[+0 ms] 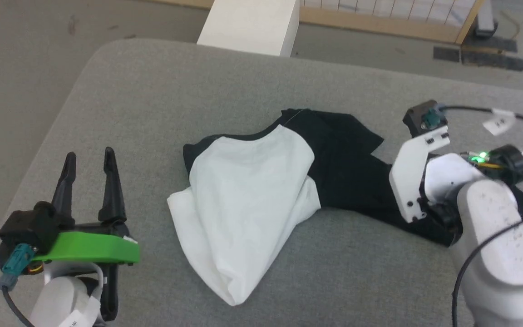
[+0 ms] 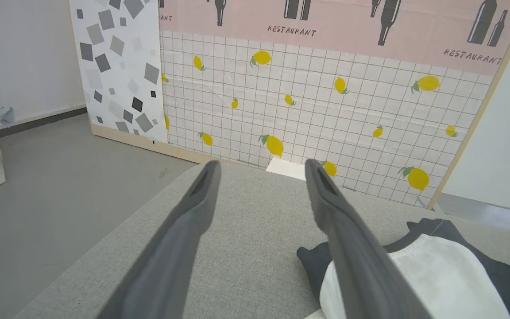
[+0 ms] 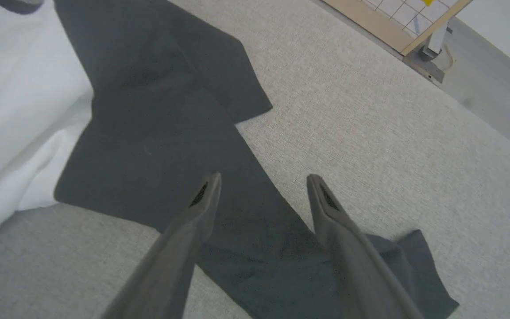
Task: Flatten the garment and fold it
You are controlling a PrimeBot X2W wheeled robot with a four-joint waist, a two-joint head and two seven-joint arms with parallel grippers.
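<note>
The garment (image 1: 248,195) lies crumpled in the middle of the grey padded surface (image 1: 152,100), its white body bunched at the left and its black sleeves spread to the right. My left gripper (image 1: 90,160) stands open at the lower left, apart from the cloth, nothing between its fingers. In the left wrist view that gripper (image 2: 261,170) points over the surface, with the garment (image 2: 436,274) at the lower right. The right arm's wrist (image 1: 425,168) hovers over the black sleeve. The right gripper (image 3: 264,184) is open just above that sleeve (image 3: 171,133), holding nothing.
A white block (image 1: 252,22) stands beyond the surface's far edge. A wooden-framed panel (image 2: 326,97) with lemon print and tiles stands behind it. The floor (image 2: 60,186) drops off to the left of the surface. A cable (image 1: 493,113) runs from the right wrist.
</note>
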